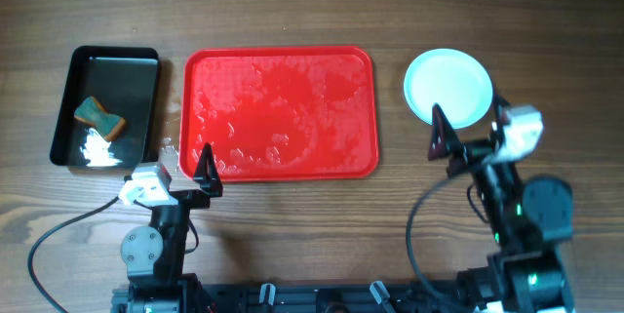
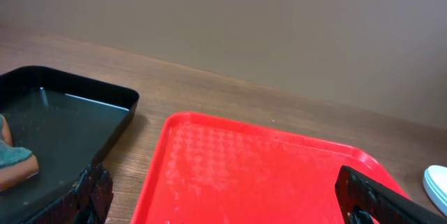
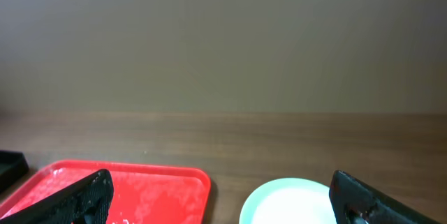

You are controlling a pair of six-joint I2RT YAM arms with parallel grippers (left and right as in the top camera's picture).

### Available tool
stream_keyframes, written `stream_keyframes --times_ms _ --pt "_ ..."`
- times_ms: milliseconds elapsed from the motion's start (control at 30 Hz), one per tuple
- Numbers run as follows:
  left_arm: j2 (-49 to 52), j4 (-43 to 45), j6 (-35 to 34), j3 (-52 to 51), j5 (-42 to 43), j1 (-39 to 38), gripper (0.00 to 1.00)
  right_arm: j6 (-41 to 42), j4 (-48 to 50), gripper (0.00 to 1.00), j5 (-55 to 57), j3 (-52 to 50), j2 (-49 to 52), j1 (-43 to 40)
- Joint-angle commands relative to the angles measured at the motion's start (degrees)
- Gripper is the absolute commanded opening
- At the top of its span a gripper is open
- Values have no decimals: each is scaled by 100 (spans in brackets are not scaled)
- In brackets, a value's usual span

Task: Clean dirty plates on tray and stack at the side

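The red tray (image 1: 280, 113) lies mid-table with no plates on it, only wet streaks. A round pale-blue plate (image 1: 448, 87) sits on the table to the tray's right. It looks clean, and I cannot tell how many plates are stacked there. My left gripper (image 1: 185, 169) is open and empty at the tray's front left corner. My right gripper (image 1: 470, 128) is open and empty just in front of the plate. The left wrist view shows the tray (image 2: 244, 161) and the plate's edge (image 2: 436, 182). The right wrist view shows the plate (image 3: 290, 203) and the tray (image 3: 154, 189).
A smaller black tray (image 1: 117, 64) stands at the left, holding a teal and brown sponge (image 1: 100, 118). It also shows in the left wrist view (image 2: 63, 119). The wood table around is bare.
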Motion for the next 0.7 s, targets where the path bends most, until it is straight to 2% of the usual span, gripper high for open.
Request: stream_keyframes --times_ms 0,133,167,300,433,567,667 --pt "-50 -22 92 -35 -57 31 100 170 70 100 -157 -752 -1231 -144" --pt "-50 -22 92 -35 -57 31 100 1224 70 100 -247 -1335 -2194 -662" --pt "-50 -22 92 -35 -57 31 100 1244 105 100 -391 -1443 -2271 -776" --pt "-50 -22 92 -35 -57 31 100 1198 273 100 -323 -1843 -2284 -791" --pt "-50 -22 92 -35 -57 31 100 1191 879 100 -315 -2382 -2490 -791" --pt "-50 -22 92 -35 -57 31 100 518 763 100 -302 -2371 -2490 -791" --pt "-50 -22 92 -35 -57 31 100 133 164 100 24 -2371 -2490 -789"
